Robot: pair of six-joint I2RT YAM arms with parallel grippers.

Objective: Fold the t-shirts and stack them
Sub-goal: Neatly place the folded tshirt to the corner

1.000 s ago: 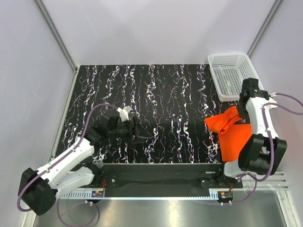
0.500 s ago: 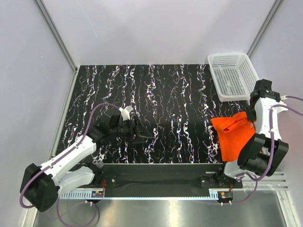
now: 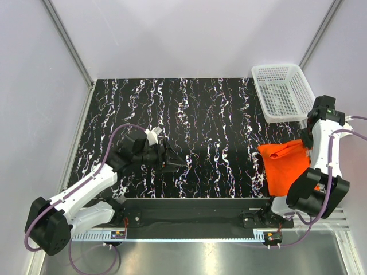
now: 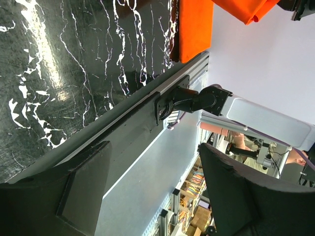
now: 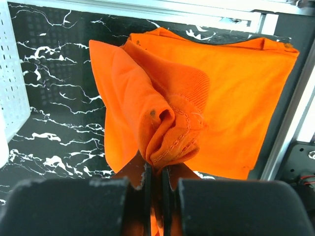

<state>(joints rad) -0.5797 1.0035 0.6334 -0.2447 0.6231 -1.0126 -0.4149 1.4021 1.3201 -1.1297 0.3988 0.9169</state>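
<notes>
— Black, white-veined table (image 3: 200, 114) fills our view from above; where do we find the orange t-shirt (image 3: 284, 166)?
— We see it at the table's near right corner, just in front of the white mesh basket (image 3: 277, 67). Part lies flat by the front rail (image 5: 147, 7); a bunched fold rises from it.
— And our right gripper (image 5: 153, 173)?
— Its jaws are pressed together on that bunched fold, with cloth pinched between them. Whether we are looking at one shirt or two, we cannot tell.
— Our left gripper (image 3: 176, 163)?
— It hangs over the table's near left part, jaws spread wide with nothing between them, well apart from the shirt.
</notes>
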